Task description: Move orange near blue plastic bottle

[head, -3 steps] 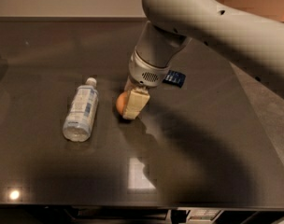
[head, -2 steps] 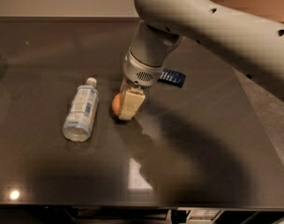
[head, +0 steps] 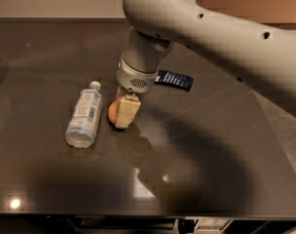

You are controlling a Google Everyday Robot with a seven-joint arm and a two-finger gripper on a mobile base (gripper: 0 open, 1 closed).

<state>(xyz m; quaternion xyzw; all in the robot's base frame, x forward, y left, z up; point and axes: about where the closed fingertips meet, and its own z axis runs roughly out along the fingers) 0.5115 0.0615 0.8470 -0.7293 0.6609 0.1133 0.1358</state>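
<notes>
The blue plastic bottle point(head: 83, 117) lies on its side on the dark table point(head: 226, 174). Just right of it, not touching, the orange point(head: 111, 112) is being let go by the gripper point(head: 120, 115), which hides its right half. A blue packet point(head: 174, 79) lies farther right.

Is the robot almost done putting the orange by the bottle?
Nearly. The orange already sits close beside the bottle, not touching it. The gripper is letting go of the orange down at the table. Left to do: finish letting go and lift away.
</notes>
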